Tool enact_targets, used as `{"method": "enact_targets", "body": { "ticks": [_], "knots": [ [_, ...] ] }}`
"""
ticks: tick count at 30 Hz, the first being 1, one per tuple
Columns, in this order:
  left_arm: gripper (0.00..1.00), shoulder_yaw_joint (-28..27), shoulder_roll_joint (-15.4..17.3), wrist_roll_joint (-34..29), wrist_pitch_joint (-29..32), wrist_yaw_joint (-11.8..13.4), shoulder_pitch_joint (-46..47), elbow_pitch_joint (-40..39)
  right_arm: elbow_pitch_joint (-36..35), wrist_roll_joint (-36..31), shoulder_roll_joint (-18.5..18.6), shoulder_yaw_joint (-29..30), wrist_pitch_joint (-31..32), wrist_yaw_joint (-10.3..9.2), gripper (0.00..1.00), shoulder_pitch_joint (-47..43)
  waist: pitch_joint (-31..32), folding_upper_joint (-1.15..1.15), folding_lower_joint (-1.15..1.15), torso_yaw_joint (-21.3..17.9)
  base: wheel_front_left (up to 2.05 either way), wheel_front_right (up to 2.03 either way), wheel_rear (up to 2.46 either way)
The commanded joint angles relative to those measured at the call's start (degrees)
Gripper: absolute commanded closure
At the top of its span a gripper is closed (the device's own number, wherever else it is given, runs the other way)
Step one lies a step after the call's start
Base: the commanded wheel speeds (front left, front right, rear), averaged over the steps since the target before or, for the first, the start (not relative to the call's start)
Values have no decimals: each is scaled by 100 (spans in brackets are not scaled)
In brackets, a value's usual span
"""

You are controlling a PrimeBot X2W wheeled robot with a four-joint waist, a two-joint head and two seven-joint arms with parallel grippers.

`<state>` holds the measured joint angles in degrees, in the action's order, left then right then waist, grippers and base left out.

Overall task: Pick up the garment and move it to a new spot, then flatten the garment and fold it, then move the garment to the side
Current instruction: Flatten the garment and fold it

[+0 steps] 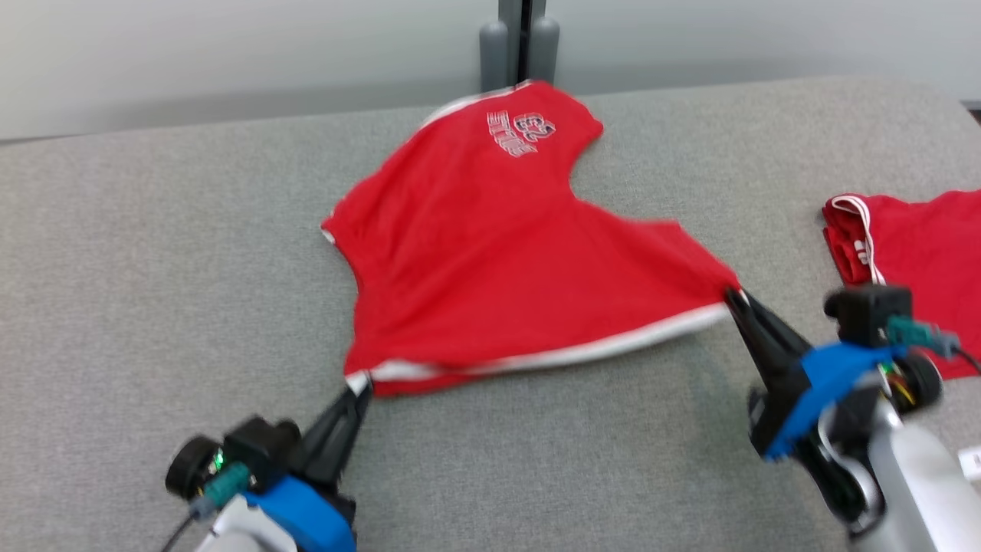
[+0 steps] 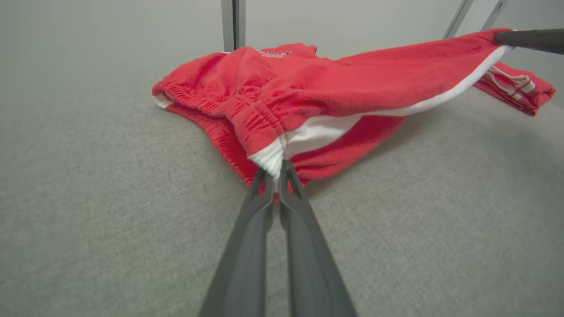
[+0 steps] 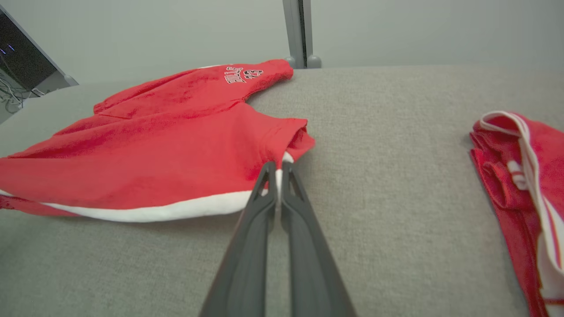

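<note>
Left pincer (image 1: 359, 388) is pressed together on one end of the red garment's (image 1: 475, 253) white side band, and right pincer (image 1: 734, 296) pinches the other end — the band stretches between them, raised off the grey bench (image 1: 153, 268). The garment's far leg lies just before the grey post (image 1: 521, 38). A second red garment (image 1: 920, 245) lies well right of the post. The white leg print is too blurred to read.

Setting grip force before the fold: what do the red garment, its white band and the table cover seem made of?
The red garment: soft matte knit, likely cotton or polyester jersey; it sags between the pinched corners. The white band: smoother sewn-on strip, probably knit. The table cover: grey matte woven fabric, visible speckled grain.
</note>
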<state>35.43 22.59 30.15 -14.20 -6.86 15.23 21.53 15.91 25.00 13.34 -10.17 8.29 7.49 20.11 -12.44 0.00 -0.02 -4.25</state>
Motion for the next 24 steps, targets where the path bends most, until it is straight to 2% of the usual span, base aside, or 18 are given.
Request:
{"method": "enact_targets", "body": {
  "ticks": [1,6,10,13,15,19,24],
  "knots": [
    [100,86,114,-88,84,56,-247,-185,-288,-108,60,170,257,3,100,-456,132,0,2,10,0,0,0],
    [100,389,427,-112,506,178,-1034,-984,-1543,-376,53,701,1643,3,100,-1831,320,0,2,139,0,0,0],
    [100,515,707,-51,869,381,-1626,-1767,-2790,-580,-4,1152,2763,3,100,-2681,332,0,2,187,0,0,0],
    [100,557,868,-50,1117,597,-1951,-2444,-3647,-722,-58,1451,3415,3,100,-3057,295,0,2,237,0,0,0],
    [100,560,898,-35,1223,736,-2079,-2862,-4083,-758,15,1578,3619,2,100,-3016,259,0,2,248,0,0,0],
    [100,431,790,110,1259,912,-2094,-3241,-4265,-858,299,1602,3759,3,100,-2686,213,0,2,296,0,0,0],
    [100,221,566,325,1252,979,-1724,-3240,-3723,-727,847,1272,3576,2,100,-1575,105,0,2,398,0,0,0]
  ]
}}
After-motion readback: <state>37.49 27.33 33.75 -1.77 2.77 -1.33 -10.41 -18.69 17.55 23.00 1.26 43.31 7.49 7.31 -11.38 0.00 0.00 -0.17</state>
